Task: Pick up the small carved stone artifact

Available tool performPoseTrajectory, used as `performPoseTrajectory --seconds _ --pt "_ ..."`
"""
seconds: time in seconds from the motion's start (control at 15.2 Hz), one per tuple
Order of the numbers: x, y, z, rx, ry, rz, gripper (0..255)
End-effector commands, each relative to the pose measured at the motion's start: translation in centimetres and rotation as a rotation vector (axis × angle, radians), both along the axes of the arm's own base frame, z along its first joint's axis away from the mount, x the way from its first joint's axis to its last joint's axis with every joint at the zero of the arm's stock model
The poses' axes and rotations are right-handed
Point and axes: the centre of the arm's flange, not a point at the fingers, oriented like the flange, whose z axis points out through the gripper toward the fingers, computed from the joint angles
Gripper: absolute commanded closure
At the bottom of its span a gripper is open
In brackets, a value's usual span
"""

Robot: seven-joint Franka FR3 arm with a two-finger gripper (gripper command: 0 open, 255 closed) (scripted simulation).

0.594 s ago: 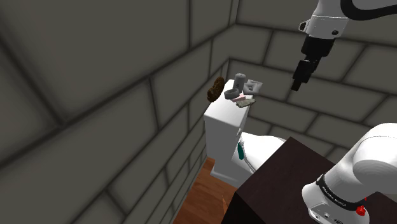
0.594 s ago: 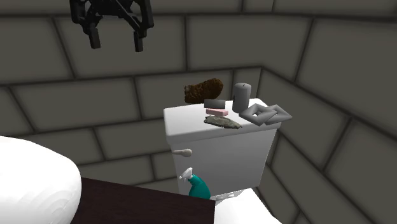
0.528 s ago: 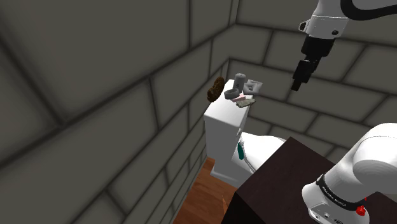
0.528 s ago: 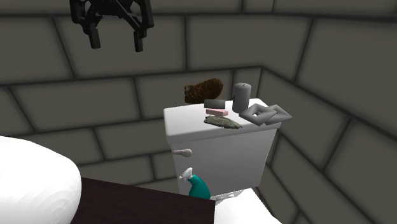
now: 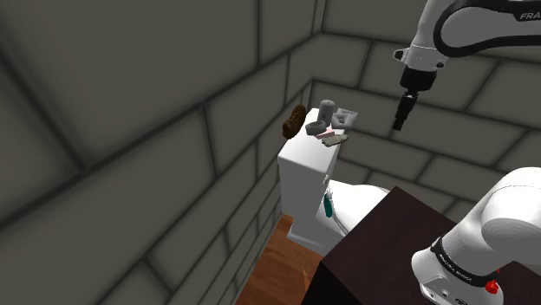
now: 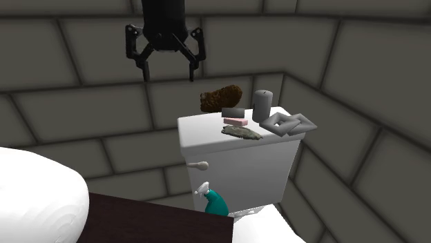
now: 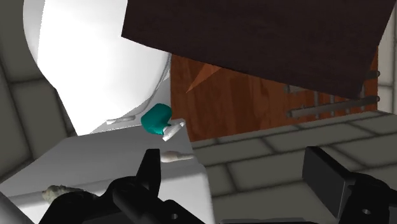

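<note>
Your gripper [image 6: 169,74] hangs wide open with nothing in it, well above the tank [image 6: 228,166] and off toward the second exterior view's left of it. The artifact [image 6: 242,132] (a flat, mottled grey piece) lies at the front edge of the tank's lid, just in front of a pink bar [image 6: 235,121]. A brown lump [image 6: 221,97] and a grey cylinder [image 6: 262,105] stand behind them. A teal bottle [image 6: 216,202] sits low at the tank's front.

Dim, flat rendered light, grey block walls [image 5: 130,104] murky, white toilet tank [image 6: 235,159] the brightest surface, soft-edged shading
</note>
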Motion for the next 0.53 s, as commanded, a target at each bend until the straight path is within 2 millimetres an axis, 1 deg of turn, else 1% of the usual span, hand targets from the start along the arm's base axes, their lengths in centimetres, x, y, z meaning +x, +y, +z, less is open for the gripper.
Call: performPoseTrajectory --seconds 0.0,0.46 --pt "0.9 -1.7 -1.6 -0.003 -0.004 0.064 0" --pt "5.4 -7.1 -7.3 -0.009 -0.012 0.270 0"
